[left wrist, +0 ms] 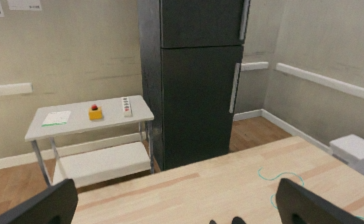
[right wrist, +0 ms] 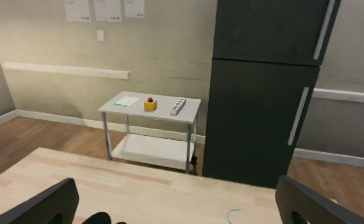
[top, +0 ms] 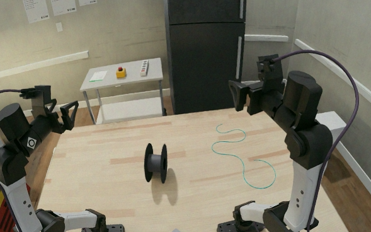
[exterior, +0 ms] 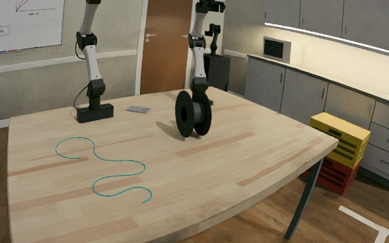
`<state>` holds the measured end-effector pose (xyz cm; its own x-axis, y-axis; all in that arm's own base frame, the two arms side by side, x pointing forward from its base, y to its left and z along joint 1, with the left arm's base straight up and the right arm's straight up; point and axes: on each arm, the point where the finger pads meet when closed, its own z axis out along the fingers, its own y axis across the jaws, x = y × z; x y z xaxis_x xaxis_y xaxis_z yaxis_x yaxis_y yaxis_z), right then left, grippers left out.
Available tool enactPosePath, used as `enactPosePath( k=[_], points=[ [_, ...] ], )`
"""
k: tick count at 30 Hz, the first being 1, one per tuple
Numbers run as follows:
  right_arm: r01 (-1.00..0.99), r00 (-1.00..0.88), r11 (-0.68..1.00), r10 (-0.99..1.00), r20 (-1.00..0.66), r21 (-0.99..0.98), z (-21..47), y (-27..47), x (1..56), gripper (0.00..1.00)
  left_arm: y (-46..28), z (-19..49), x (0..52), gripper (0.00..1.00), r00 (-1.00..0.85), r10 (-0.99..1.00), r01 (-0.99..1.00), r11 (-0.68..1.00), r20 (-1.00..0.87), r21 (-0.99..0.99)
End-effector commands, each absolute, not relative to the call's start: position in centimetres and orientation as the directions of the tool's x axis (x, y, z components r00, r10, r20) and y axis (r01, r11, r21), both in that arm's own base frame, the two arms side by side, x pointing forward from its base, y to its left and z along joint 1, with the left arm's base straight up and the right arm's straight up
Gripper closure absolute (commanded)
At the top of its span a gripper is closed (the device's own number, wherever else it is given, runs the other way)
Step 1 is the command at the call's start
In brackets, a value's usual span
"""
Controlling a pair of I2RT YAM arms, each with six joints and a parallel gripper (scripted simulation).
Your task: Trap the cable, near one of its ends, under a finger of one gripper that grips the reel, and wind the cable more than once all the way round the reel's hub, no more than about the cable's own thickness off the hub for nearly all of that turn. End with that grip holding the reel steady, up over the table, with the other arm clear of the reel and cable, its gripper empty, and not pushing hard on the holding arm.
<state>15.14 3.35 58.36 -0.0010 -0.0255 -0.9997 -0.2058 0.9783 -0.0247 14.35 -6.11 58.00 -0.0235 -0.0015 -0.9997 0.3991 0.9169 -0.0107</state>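
Reel, black discs with grey hub: upright on its rims, pale wooden tabletop. Cable, thin, teal: loose curves, well apart from reel. Left tool and right tool: black, fingers apart, empty. Risks: reel rolling if nudged; cable end slipping if pinched loosely.
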Motion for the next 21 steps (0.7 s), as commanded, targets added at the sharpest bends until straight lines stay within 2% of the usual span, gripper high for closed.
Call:
enactPosePath(
  k=[1,21],
  points=[
    [-0.2,0.001,0.98,0.005,-1.0,0.005,58.64,3.12,15.33,0.0,-6.15,59.21,13.84,0.0,0.027,-0.005,0.405,0.914,-1.0,0.006],
    [-0.197,0.013,0.98,0.009,-1.0,0.006,58.88,2.98,14.91,0.0,-5.78,59.3,13.76,0.0,0.031,-0.008,0.386,0.923,-0.999,0.004]
  ],
)
